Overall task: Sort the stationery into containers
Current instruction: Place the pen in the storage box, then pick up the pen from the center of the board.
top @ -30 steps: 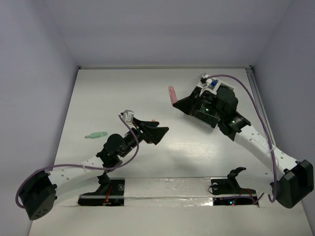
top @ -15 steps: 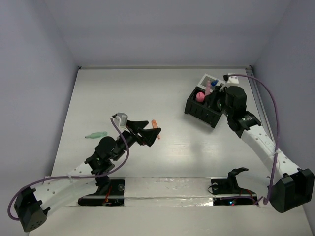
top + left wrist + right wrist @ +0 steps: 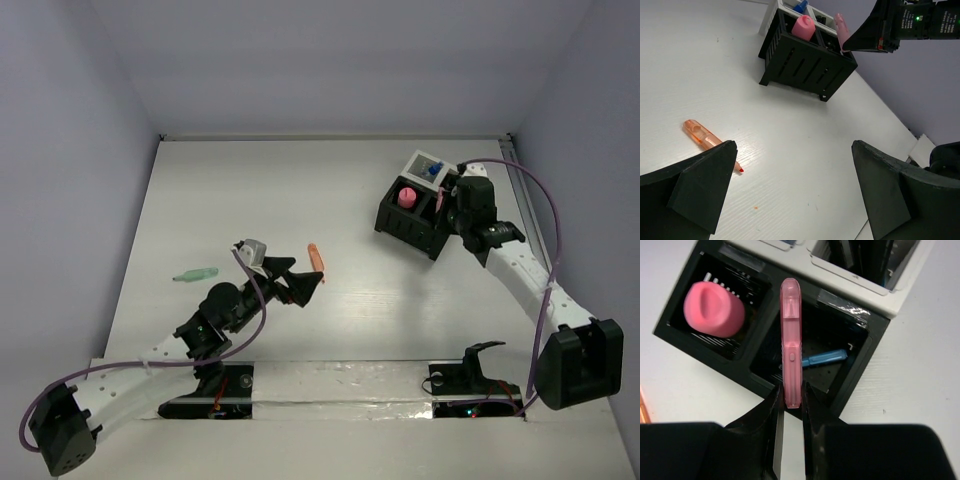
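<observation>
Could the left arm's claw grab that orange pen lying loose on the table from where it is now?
Probably yes, but it must come down first. The left claw is wide open well above the orange pen, which lies alone on the bare table, with nothing between them.

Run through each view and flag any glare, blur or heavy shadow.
Top external: even, soft light, only faint shadows on the table. Left wrist: a glare patch on the table beside the orange pen; the open left hand is near-black, detail lost. Right wrist: the pink pen gripped by the right hand is fairly sharp; the pink round-topped piece looks softer.
</observation>
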### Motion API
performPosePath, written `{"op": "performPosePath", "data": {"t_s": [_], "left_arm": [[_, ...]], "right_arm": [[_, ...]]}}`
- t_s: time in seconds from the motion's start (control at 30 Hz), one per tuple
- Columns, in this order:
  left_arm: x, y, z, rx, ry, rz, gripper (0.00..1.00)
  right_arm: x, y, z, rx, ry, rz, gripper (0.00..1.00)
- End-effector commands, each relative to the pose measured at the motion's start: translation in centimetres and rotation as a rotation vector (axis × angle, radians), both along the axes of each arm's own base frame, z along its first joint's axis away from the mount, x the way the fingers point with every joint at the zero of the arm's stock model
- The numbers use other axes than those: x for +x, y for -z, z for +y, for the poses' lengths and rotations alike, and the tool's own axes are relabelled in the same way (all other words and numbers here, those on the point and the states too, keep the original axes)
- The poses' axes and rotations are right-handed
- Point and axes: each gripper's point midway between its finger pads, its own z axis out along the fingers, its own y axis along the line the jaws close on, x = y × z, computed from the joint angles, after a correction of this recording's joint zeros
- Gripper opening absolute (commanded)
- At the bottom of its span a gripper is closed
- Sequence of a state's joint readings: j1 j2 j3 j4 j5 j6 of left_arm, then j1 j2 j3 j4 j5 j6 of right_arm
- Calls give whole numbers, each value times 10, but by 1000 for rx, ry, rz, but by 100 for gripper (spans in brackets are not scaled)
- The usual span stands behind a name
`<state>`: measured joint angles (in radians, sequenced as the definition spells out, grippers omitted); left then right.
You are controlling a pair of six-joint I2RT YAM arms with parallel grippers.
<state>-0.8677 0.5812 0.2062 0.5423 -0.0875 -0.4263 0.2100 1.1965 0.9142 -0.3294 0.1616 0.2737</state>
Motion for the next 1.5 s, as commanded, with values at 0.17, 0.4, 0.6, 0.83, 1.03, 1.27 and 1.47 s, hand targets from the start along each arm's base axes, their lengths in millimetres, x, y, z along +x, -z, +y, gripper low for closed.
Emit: {"op": "performPosePath", "data": {"t_s": [0.17,0.4,0.6,0.83,1.03,1.27,1.47], "left_arm": [[2,-14,1,-28,0,-59,99],[3,-14,4,-33,-10,-58,99],[5,-14,5,-40,-19,-52,99],[16,-7,12,-26,-80,-21,99],[29,5,22,-12,-146,29,99],[38,12,45,-14,-254,53,99],[44,17,66,-12,-336,62,98]], "right_arm": [[7,-11,-12,-39,39,-15,7],[9,-21,-13,-36,47,-43,59],[8,-46,-5,-5,0,-116,68],[-19,-58,87,180,-338,-137,5],[-61,-11,202,251,-634,-21,11],[-36,36,266,167,-707,78,68],[-13,71,307,91,-711,152,74]]}}
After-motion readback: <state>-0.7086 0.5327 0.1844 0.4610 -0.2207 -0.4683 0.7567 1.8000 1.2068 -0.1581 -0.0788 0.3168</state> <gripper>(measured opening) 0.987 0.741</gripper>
